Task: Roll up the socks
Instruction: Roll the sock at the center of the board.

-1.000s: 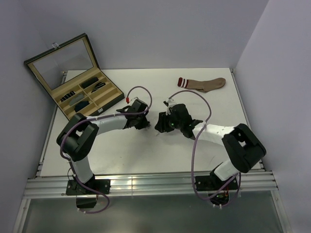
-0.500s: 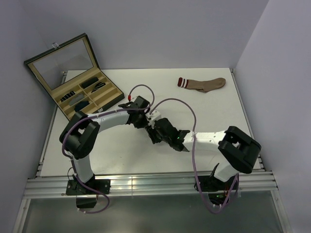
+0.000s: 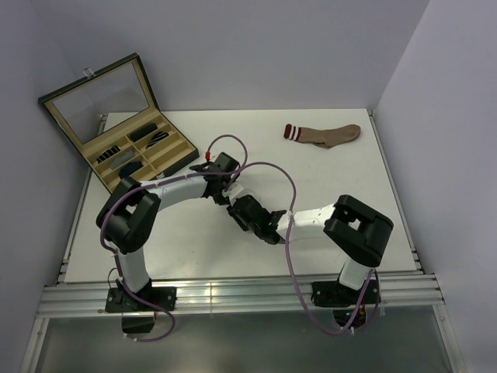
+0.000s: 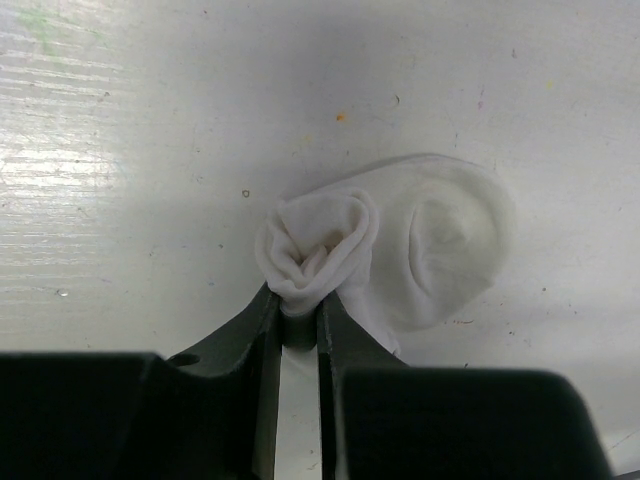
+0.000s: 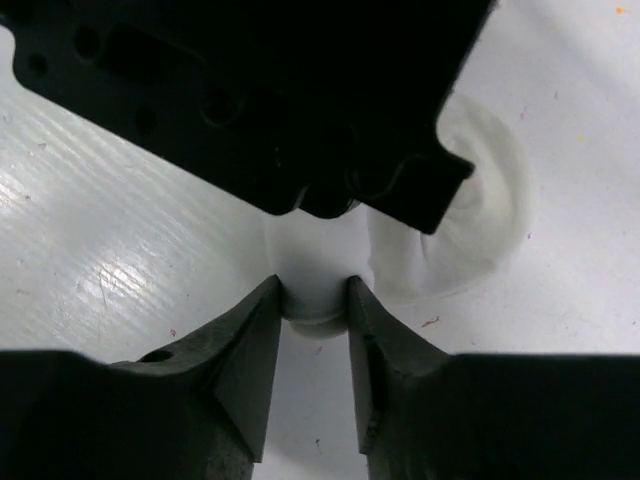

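Overhead, saw the table [image 3: 186, 245] filling the middle of the frame. Noted an open case [image 3: 136, 148] at upper left and a brown sock [image 3: 326, 134] with a striped cuff lying flat at upper right, well apart from the work. Could not make out the white sock [image 4: 420, 240] from above, lost in the crowded centre of that frame.

Found it only in the wrist views, resting on the table at mid-frame, curled at one end into a loose roll and puffed out to the right. Showed the left gripper [image 4: 298, 312] clamped on the rolled end at lower centre. Showed the right gripper [image 5: 313, 292], in its own view, pinching a white bulge of the same sock at centre, just below the left gripper's black body, with loose fabric spilling to the upper right.

Judged the step as tightening the roll. Needed the left pinch kept firm as an anchor, the right turning fabric over it, loose folds tucked inward and the roll kept low against the table; otherwise risked the soft coil springing open.

Missed the spiral itself in the right wrist view; caught it plainly only in the left.
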